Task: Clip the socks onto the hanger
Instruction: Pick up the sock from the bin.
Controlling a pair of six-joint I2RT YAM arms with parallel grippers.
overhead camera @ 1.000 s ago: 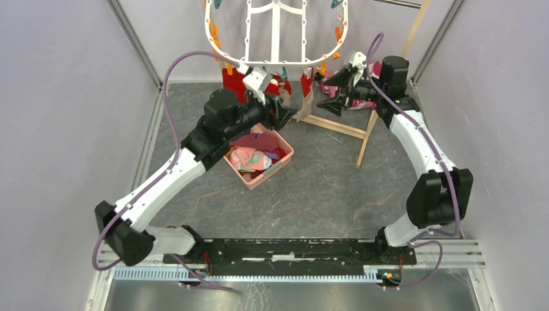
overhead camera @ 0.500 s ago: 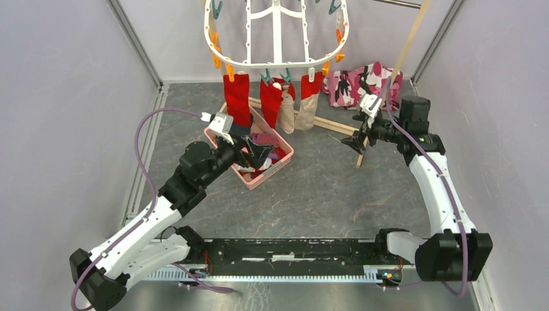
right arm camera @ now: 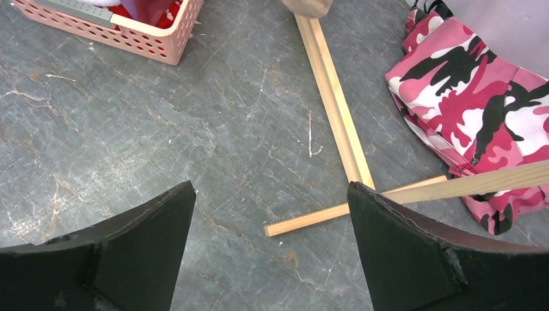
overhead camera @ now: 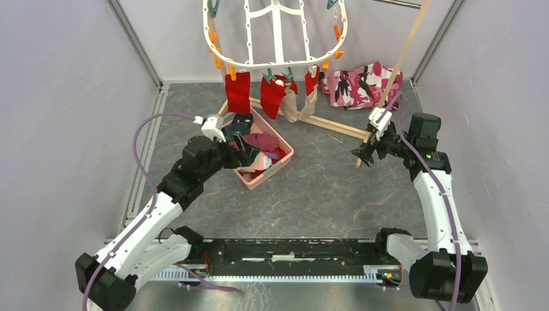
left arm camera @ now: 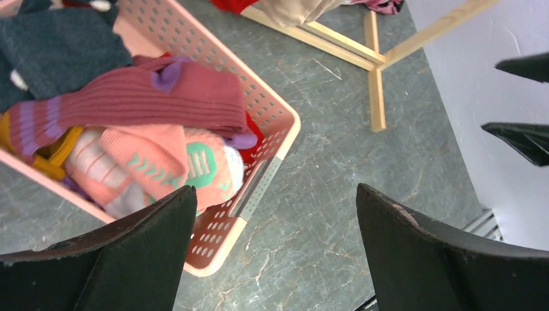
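Left pincer [left arm camera: 275,256] apart, empty, over basket [left arm camera: 260,189] of loose socks [left arm camera: 155,107] | right pincer [right arm camera: 272,256] apart, empty, above table [right arm camera: 129,149] | hanger [overhead camera: 278,65] rear, several pegged | risk: snagging tangled socks together.

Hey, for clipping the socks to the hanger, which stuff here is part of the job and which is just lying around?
Part of the job: white hanger; clipped socks hanging from it; loose socks in the pink basket.
Just lying about: pink camouflage cloth; wooden rack.
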